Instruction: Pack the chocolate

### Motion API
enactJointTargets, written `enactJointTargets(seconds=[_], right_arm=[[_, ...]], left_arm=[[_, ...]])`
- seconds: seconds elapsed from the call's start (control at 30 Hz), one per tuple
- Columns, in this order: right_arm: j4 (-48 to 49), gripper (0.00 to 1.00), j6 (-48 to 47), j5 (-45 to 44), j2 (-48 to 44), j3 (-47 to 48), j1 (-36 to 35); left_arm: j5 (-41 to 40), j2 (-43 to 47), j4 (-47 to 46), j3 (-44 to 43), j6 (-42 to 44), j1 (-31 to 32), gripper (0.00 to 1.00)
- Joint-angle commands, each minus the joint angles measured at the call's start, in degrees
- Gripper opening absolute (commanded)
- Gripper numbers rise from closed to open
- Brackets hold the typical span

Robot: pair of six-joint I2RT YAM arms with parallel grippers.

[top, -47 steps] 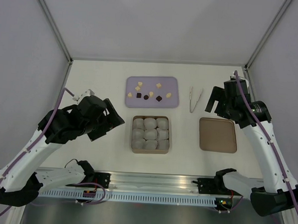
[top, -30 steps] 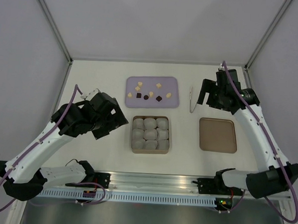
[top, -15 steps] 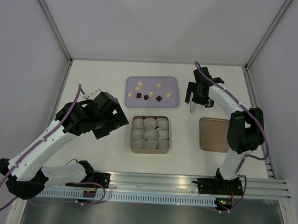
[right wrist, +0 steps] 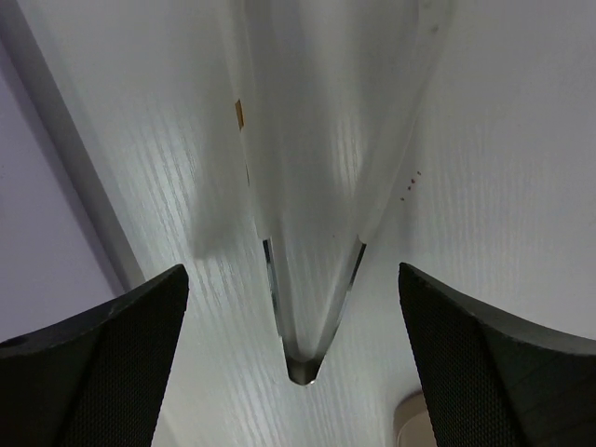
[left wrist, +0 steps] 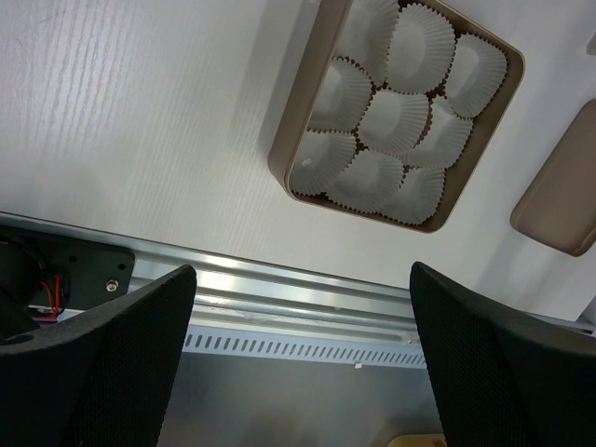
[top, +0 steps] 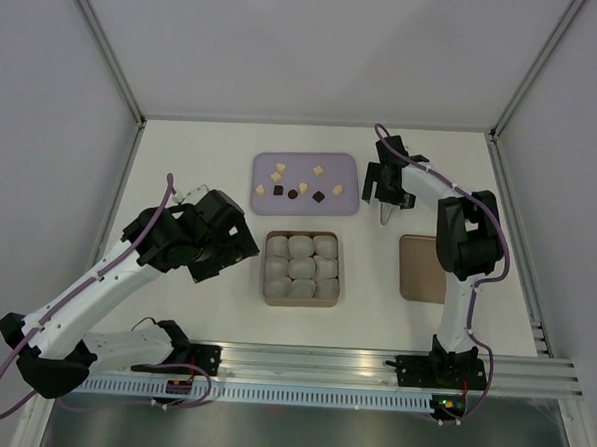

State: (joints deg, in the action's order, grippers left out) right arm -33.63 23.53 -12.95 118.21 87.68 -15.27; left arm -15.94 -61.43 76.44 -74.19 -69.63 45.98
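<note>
Chocolate (top: 293, 194) left of right hand (top: 386, 188)

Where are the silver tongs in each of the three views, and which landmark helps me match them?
Top external: the tongs lie right of the purple tray, mostly hidden under the right gripper.
Left wrist: not in it.
Right wrist: centre, hinge end toward the bottom.
Landmark: the brown lid, at left wrist's right edge, right wrist's bottom edge.
</note>
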Motion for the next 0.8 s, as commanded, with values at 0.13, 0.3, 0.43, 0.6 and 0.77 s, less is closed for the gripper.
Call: enactJointTargets(seconds=[0.13, 0.3, 0.43, 0.6, 0.77], right_arm=[[4.3, 0.97, 1.2, -0.2, 2.8, 2.5, 0.5], [6.0, 0.91, 3.4, -0.4, 2.4, -0.2, 0.6], [6.0, 0.87, 3.7, -2.3, 2.5, -1.1, 0.6], [6.1, 0.84, 3.0, -3.7, 2.5, -1.9, 0.5], [6.4, 0.74, 3.8, -3.5, 2.5, -3.5, 0.6]], left_arm=[[0.5, 0.6, -2.0, 1.0, 1.4, -0.2, 1.00], [0.1, 1.1, -2.0, 1.3, 1.3, -0.2, 1.00], [-0.2, 1.8, -2.0, 1.7, 1.3, -0.2, 1.00], [-0.8, 2.6, -2.0, 2.2, 1.2, -0.2, 1.00], [-1.2, 3.2, -1.8, 2.3, 1.2, -0.3, 1.00]])
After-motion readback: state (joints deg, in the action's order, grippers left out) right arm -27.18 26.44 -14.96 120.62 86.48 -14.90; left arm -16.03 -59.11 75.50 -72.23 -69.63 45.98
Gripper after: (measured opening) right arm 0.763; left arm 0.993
